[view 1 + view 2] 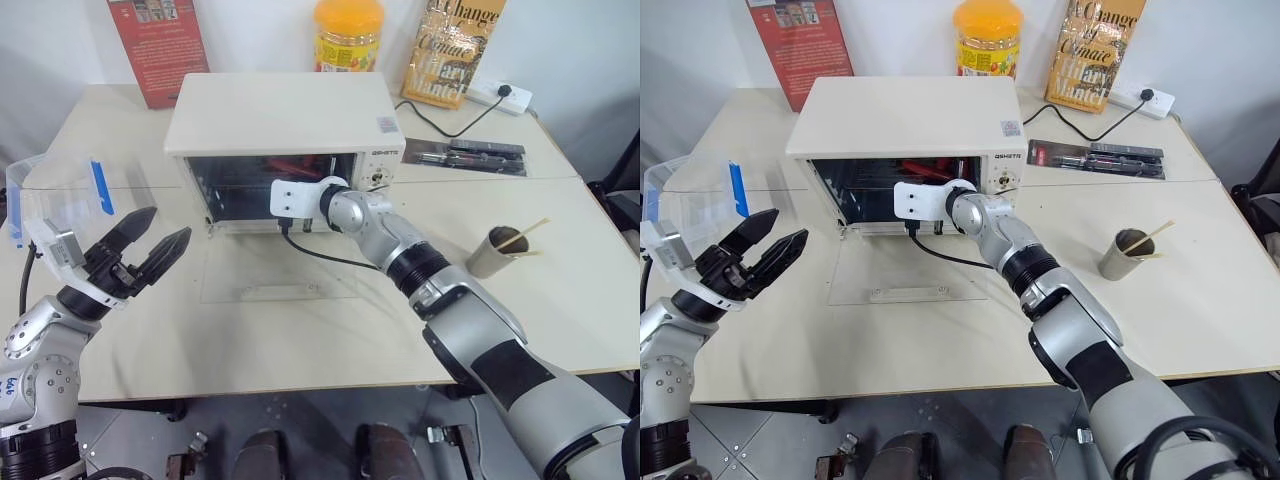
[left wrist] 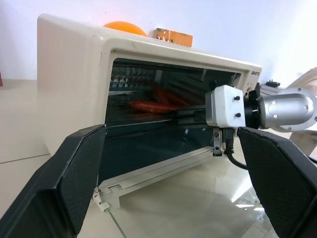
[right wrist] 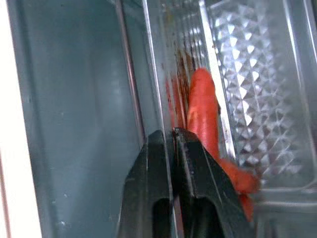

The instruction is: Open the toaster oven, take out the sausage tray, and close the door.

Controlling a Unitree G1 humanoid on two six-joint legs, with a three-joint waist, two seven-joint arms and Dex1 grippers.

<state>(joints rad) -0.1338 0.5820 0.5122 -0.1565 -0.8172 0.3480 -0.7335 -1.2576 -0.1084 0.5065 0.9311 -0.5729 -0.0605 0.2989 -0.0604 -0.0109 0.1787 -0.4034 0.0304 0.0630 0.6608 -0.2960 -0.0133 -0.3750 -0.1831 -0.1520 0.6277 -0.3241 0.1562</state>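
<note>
Both jaws seen: right gripper (image 3: 172,136) pinched on sausage tray (image 3: 171,74) edge inside toaster oven (image 1: 285,115); left gripper (image 1: 150,245) spread wide, empty.

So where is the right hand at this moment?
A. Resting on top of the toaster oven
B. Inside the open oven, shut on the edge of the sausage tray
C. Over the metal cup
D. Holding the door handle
B: the right hand is inside the toaster oven, its fingers pinched on the sausage tray rim beside a red sausage, with the door lying flat open.
</note>
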